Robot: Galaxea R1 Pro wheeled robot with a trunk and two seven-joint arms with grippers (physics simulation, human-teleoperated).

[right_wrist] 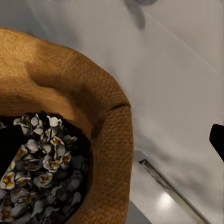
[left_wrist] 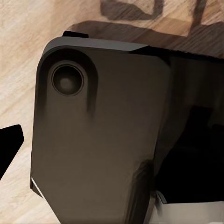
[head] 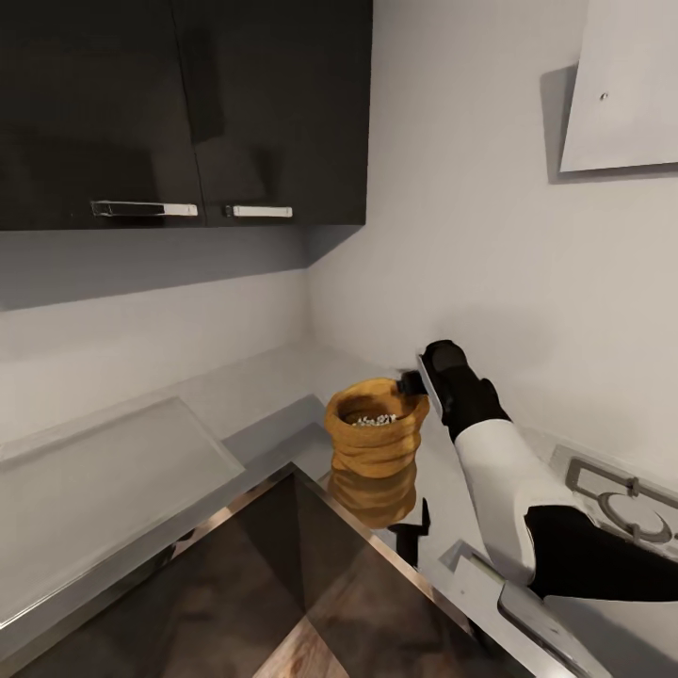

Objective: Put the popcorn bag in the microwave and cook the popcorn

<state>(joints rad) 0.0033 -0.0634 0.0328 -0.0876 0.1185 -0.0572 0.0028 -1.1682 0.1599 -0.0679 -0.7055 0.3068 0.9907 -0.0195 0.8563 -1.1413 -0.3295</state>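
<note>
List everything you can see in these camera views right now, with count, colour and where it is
popcorn bag: one, mustard-brown, upright on the countertop near the corner
popcorn: a pile, whitish-cream, inside the bag
countertop: one, reflective grey, along both walls
wall cabinets: two doors, black, upper left, silver handles
stove grate: one, grey, at the right edge
panel: one, white, upper right on the wall
right gripper: one, black, at the bag's rim, one finger inside and one outside
right arm: one, white and black
</note>
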